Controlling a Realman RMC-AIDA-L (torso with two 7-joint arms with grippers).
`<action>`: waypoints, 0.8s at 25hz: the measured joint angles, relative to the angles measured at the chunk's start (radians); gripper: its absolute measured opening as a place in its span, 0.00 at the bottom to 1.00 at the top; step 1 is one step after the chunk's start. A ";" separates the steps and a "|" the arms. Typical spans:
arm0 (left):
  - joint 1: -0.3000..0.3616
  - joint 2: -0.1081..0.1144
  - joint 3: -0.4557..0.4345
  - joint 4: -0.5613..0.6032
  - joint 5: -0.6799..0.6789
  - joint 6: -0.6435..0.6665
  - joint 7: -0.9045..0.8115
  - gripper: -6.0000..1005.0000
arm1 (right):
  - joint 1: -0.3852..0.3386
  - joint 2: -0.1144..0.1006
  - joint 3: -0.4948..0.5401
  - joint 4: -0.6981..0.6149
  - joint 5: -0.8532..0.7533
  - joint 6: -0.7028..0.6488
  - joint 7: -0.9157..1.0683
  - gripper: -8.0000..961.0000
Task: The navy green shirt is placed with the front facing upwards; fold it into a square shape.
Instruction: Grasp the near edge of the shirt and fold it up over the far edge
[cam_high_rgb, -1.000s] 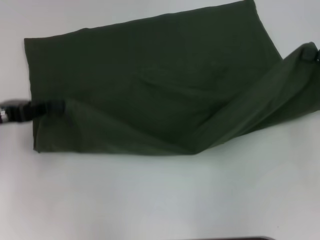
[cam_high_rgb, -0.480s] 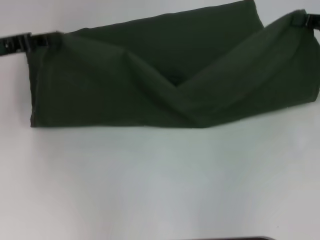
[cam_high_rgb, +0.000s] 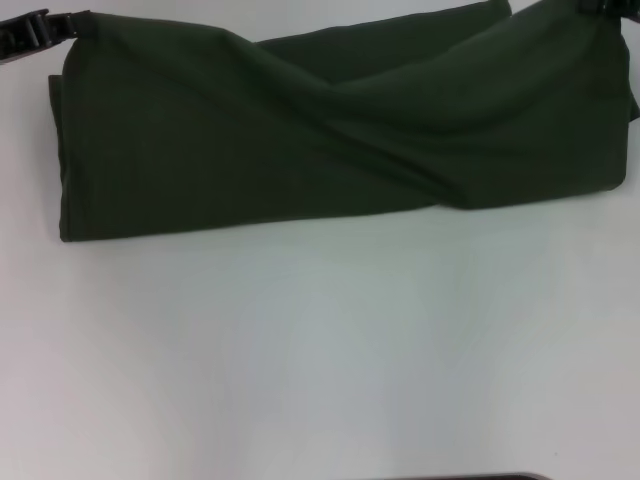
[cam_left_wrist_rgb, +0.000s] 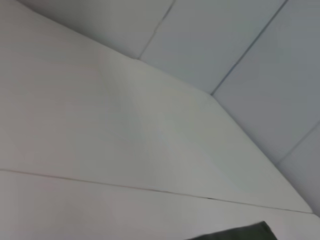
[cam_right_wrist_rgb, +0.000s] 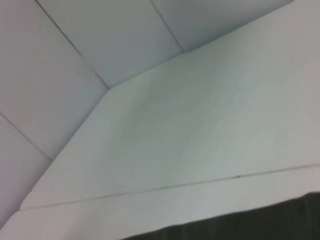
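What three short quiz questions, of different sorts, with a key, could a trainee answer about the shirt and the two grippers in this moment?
1. True or false: the navy green shirt lies fully flat in a single layer.
2. Multiple choice: where is the left gripper in the head view? A) at the shirt's far left corner B) at the near edge of the white table C) over the shirt's middle
3. Fill in: the right gripper is at the shirt's far ____ corner.

Key
1. False: a layer is folded over the one below, with a diagonal ridge across it.
2. A
3. right
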 joint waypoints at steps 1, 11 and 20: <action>-0.002 0.001 0.007 -0.006 -0.004 -0.016 -0.003 0.01 | 0.007 -0.001 0.000 0.003 0.000 0.008 0.001 0.05; -0.016 -0.010 0.033 -0.023 -0.019 -0.161 -0.014 0.01 | 0.051 0.011 -0.018 0.029 0.006 0.131 -0.003 0.05; -0.029 -0.028 0.086 -0.033 -0.021 -0.276 -0.014 0.01 | 0.079 0.042 -0.029 0.056 0.008 0.238 -0.021 0.05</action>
